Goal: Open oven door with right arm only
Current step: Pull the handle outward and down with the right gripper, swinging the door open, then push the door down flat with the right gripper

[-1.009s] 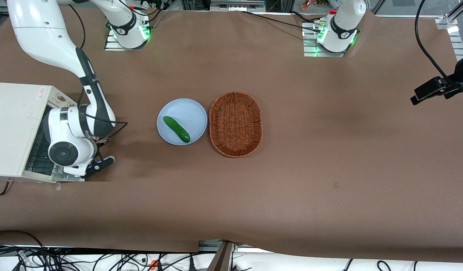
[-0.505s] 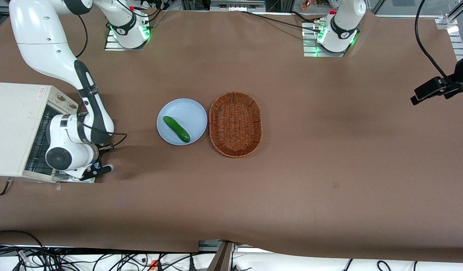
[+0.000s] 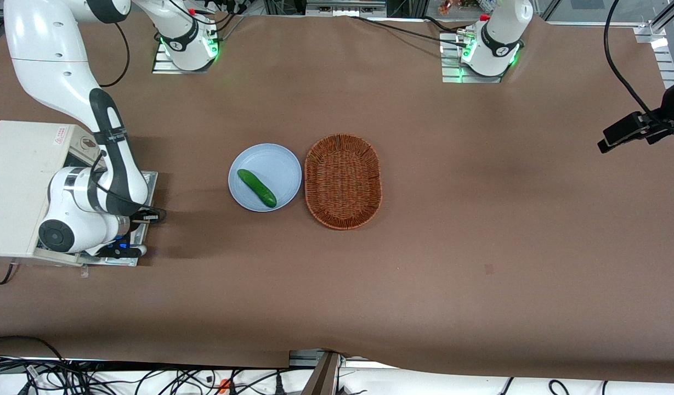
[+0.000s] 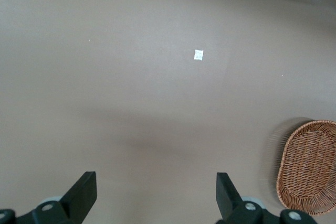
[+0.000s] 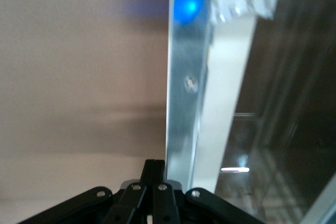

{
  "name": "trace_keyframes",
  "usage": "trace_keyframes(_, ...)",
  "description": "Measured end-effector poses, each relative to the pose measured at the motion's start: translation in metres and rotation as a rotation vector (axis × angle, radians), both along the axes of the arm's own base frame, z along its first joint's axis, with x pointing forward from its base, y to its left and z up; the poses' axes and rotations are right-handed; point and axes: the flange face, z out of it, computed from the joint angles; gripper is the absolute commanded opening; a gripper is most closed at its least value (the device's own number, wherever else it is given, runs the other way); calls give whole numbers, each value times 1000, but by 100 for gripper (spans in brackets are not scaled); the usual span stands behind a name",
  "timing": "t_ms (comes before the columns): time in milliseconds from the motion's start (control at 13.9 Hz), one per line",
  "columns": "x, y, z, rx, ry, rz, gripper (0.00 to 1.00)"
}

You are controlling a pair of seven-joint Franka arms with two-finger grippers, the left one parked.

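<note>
The white oven (image 3: pixel 16 186) stands at the working arm's end of the table. Its oven door (image 3: pixel 148 184) hangs folded down, about flat, in front of the oven; only its silver frame shows past the arm. The right arm (image 3: pixel 109 164) reaches down over the door. Its gripper (image 3: pixel 132 250) is low over the door's corner nearer the front camera, fingers shut with nothing between them. In the right wrist view the shut gripper (image 5: pixel 155 167) sits at the door's silver frame edge (image 5: pixel 185 77), beside the dark glass (image 5: pixel 283 103). The handle is hidden.
A pale blue plate (image 3: pixel 284 164) with a green cucumber (image 3: pixel 256 188) lies mid-table, beside a brown wicker basket (image 3: pixel 343 181). The basket's rim also shows in the left wrist view (image 4: pixel 307 169). The arm bases (image 3: pixel 186 41) stand along the table edge farthest from the front camera.
The arm's wrist and gripper have turned and moved down a little. The door's silver frame, hidden before, now shows lying low in front of the oven.
</note>
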Motion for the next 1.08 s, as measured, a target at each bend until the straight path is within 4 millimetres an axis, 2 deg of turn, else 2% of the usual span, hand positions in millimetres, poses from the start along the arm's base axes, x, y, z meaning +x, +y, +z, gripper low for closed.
trace_keyframes(360, -2, 5, 3, 31, 25, -62, 2)
trace_keyframes(432, -2, 6, 6, 32, 31, -62, 21)
trace_keyframes(505, 2, 6, 15, 33, 20, -61, 52)
trace_keyframes(577, 9, 6, 31, 33, 5, -60, 74)
trace_keyframes(649, 14, 6, 49, 34, -4, -58, 92)
trace_keyframes(721, 17, 6, 67, 37, -13, -55, 100)
trace_keyframes(1081, 20, 2, 156, 88, -114, 65, 100)
